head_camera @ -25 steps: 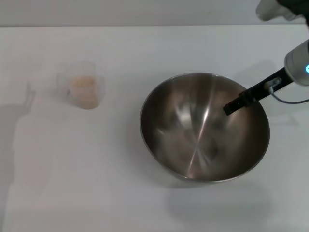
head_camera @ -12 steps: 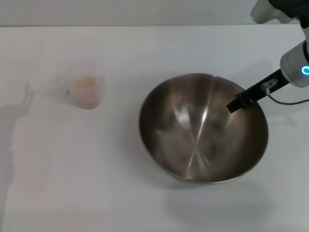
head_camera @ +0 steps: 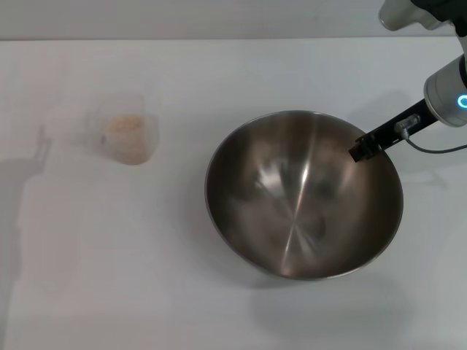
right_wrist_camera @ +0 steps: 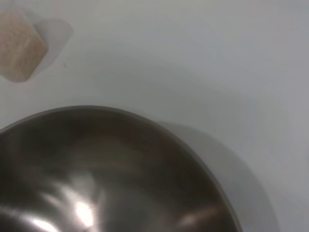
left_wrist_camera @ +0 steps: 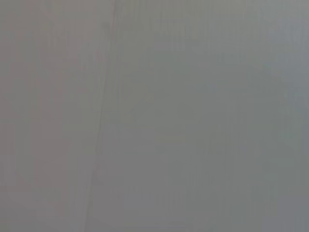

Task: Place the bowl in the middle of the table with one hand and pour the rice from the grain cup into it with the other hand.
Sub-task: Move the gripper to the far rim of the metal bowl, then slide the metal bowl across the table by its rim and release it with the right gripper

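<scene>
1. Head view first, nearest things first: the stainless-steel bowl (head_camera: 303, 195) sits on the white table (head_camera: 109, 277), a little to the right of centre, and it is empty inside.
2. At the bowl's far right rim the right gripper (head_camera: 363, 149) reaches in from the upper right. One dark finger shows at the rim, touching it or just over it. I cannot tell whether the fingers are pinching the rim or standing apart, as only that one tip is in sight.
3. Farther back and well to the left stands the transparent grain cup (head_camera: 125, 130), upright, with the pale rice (head_camera: 122, 125) heaped in it. It is well apart from the bowl, and nothing is touching it.
4. The left gripper shows in no view. Its wrist camera gives only a blank grey surface, so its fingers cannot be judged.
5. My reading: the bowl-placing step is in hand, and pouring has not begun.
6. The next move calls for the bowl to settle at the table's middle and the right arm to clear away. Then the left arm must take the cup, by its handle or body, carry it level over the bowl, and tip it.
</scene>
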`<state>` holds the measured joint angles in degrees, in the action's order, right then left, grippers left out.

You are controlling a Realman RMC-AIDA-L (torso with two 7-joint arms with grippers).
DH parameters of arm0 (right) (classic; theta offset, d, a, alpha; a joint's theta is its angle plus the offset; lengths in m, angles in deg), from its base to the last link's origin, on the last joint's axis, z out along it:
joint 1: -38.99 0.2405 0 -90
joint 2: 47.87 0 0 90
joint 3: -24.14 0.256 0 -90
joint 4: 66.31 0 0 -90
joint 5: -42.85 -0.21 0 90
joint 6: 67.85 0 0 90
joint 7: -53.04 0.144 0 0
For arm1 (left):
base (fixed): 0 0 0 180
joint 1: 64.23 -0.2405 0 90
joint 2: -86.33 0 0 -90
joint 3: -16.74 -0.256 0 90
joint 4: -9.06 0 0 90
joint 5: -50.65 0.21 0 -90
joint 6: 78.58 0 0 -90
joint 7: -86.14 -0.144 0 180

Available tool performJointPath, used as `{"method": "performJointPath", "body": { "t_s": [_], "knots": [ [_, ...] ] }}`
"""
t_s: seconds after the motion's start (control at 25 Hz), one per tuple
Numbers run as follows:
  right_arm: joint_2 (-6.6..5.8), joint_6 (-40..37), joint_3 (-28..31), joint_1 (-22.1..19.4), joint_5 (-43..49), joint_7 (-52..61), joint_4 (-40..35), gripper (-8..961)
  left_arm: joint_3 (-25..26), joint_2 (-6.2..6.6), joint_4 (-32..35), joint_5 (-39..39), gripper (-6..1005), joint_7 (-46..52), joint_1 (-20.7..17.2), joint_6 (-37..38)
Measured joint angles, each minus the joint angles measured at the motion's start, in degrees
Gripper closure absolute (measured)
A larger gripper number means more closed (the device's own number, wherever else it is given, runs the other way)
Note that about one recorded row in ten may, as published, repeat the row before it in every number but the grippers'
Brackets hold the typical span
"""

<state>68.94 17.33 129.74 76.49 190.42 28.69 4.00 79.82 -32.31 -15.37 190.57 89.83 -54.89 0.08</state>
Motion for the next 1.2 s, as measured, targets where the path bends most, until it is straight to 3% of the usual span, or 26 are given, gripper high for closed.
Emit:
{"method": "performJointPath", "body": {
  "t_s": [0.28, 0.4, 0.6, 0.84, 1.2],
  "knots": [
    [0.16, -1.4, 1.0, -2.2, -1.5, -0.7, 5.1, 946, -0.2, -0.01, 0.0, 0.0, 155, 0.0, 0.0, 0.2],
    [0.88, -3.1, 2.6, -4.0, -2.2, -1.1, 10.5, 945, -0.2, -0.02, 0.0, 0.0, 155, 0.0, 0.0, 0.2],
    [1.5, -5.7, 2.8, -4.5, -2.3, -1.2, 12.4, 944, -0.4, -0.01, -0.2, 0.0, 155, 0.0, 0.1, 0.2],
    [1.94, -9.5, 2.3, -3.7, -1.6, -1.3, 10.1, 943, -0.6, -0.01, -0.6, 0.4, 156, 0.0, 0.0, 0.2],
    [1.93, -13.5, 2.0, -0.6, -1.9, -1.2, 0.2, 942, -1.4, -0.01, -0.5, 0.5, 155, 0.0, -0.5, 0.3]
  ]
}}
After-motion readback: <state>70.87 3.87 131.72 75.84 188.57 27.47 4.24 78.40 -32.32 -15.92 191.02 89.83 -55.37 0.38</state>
